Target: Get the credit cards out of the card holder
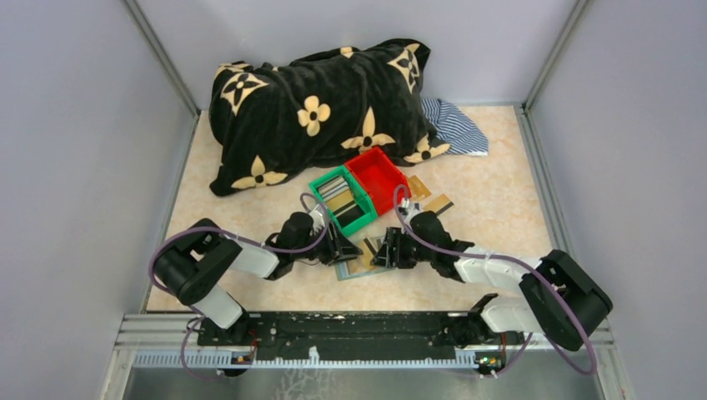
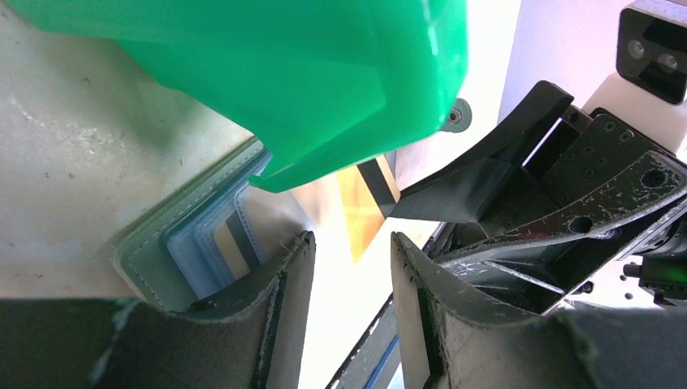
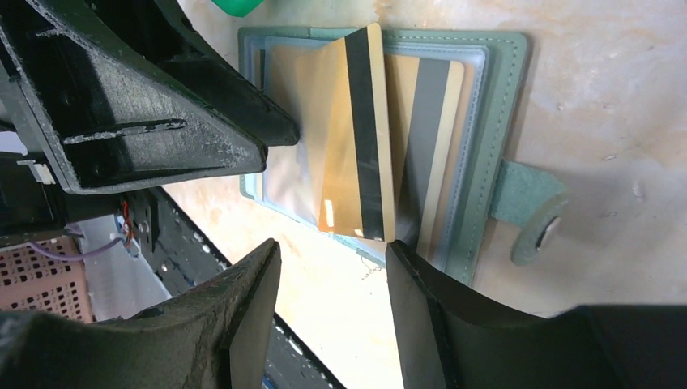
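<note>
While the card holder (image 3: 498, 105) lies opened flat on the tabletop (image 3: 616, 81), just in front of the green bin (image 1: 358, 218) and between the two arms, one gold card (image 3: 340, 146) with a black stripe stands partly out of its pocket, tilted up from the rest. The right pincer (image 3: 332, 316) is open, its jaws just short of that card's free edge, one to each side. The left pincer (image 2: 350, 312) is open too and holds nothing. One of its fingers lies over the holder and seems to pin it down. I'd say one card is being drawn, midway through the job: more show in the pockets, and loose cards (image 1: 435, 202) lie beside the red bin (image 1: 379, 175). Next, the right jaws must close on that edge and pull along the pocket with the holder kept flat.
</note>
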